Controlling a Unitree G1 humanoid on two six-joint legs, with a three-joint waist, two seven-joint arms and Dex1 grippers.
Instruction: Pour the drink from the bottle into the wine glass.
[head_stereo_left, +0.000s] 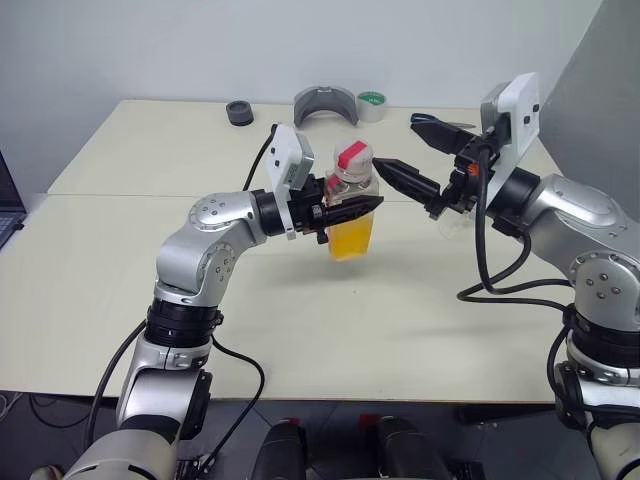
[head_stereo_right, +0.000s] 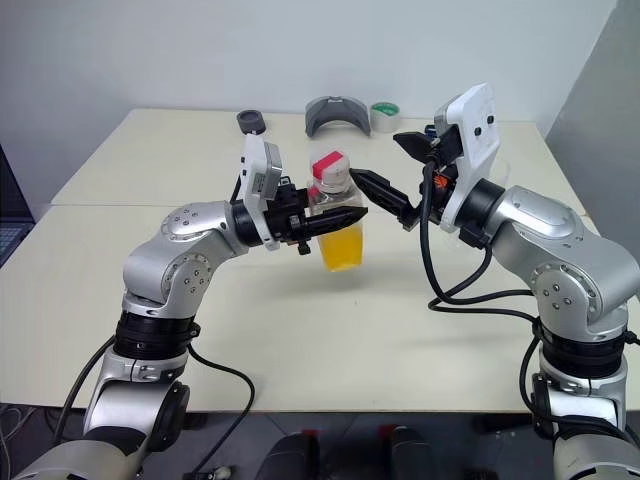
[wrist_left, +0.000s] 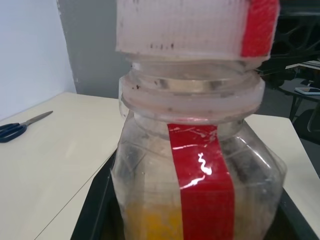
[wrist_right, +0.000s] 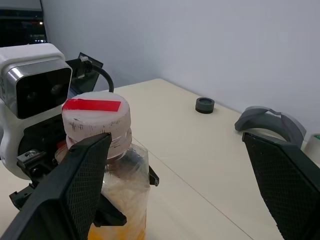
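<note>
Your left gripper (head_stereo_left: 362, 210) is clamped on the bottle (head_stereo_left: 352, 210), held upright above the table (head_stereo_left: 150, 150), while your right gripper (head_stereo_left: 412, 155) gapes wide, empty, just beside its cap (head_stereo_left: 352, 158).

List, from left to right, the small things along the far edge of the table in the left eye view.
Black round cap-like ring → grey curved piece → roll of tape with a green core → scissors, partly behind the right gripper.
</note>
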